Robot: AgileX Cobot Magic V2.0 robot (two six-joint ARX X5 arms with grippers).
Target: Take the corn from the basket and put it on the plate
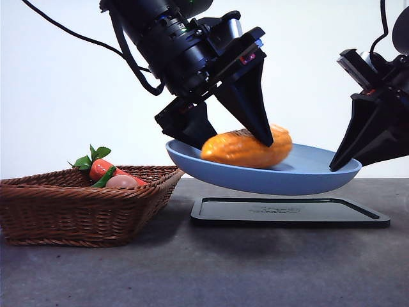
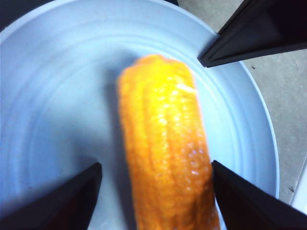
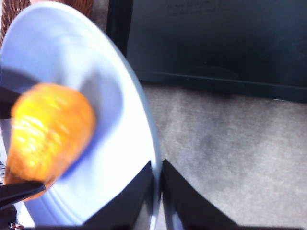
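At the left of the front view, the basket (image 1: 83,204) is seen resting on the table (image 1: 211,268), with a red-orange vegetable with green leaves (image 1: 101,167) and a pinkish-tan round item (image 1: 121,182) lying inside it. Further right, the left gripper (image 1: 227,137) is shown reaching down from above over the plate (image 1: 300,176), its jaws set on either side of the corn (image 1: 246,148), which lies lengthwise in the plate. The plate is held clear of the table, above the black tray (image 1: 287,212). What the front view leaves unclear is supplied by the left wrist view: the jaws are spread wide, with a gap visible only on the left side of the corn (image 2: 165,158), so nothing is gripped; the cob rests on the plate (image 2: 57,96). At the far right, the right gripper (image 1: 345,163) is seen at the plate's rim. Only in the right wrist view is its hold made plain: the two jaws are closed tightly on the thin edge of the plate (image 3: 124,143), and the corn (image 3: 48,134), blurred, is seen on the plate, with the tray (image 3: 216,43) beyond.
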